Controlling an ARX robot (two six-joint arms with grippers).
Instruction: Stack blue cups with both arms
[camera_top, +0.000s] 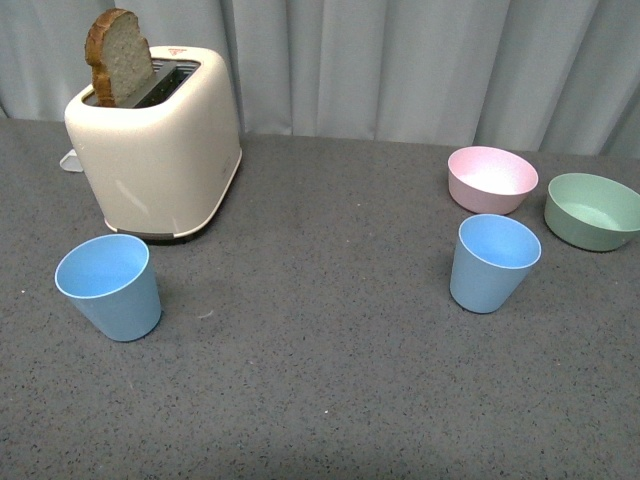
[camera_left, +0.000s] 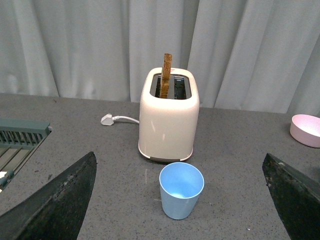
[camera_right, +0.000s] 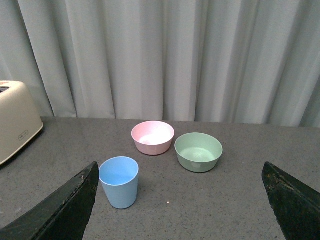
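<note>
Two light blue cups stand upright and empty on the grey table. One cup (camera_top: 110, 286) is at the front left, just in front of the toaster; the left wrist view shows it (camera_left: 181, 190) ahead of my open left gripper (camera_left: 182, 210), between the wide-spread fingers (camera_left: 60, 205). The other cup (camera_top: 493, 263) is at the right, in front of the pink bowl; in the right wrist view it (camera_right: 119, 182) stands ahead of my open right gripper (camera_right: 182, 210), near one finger (camera_right: 65, 210). Neither arm shows in the front view.
A cream toaster (camera_top: 160, 135) with a slice of bread (camera_top: 120, 55) stands at the back left, its plug (camera_left: 107, 119) lying to the left of it. A pink bowl (camera_top: 492, 179) and a green bowl (camera_top: 593, 211) sit at the back right. A grey rack (camera_left: 20, 137) shows in the left wrist view.
</note>
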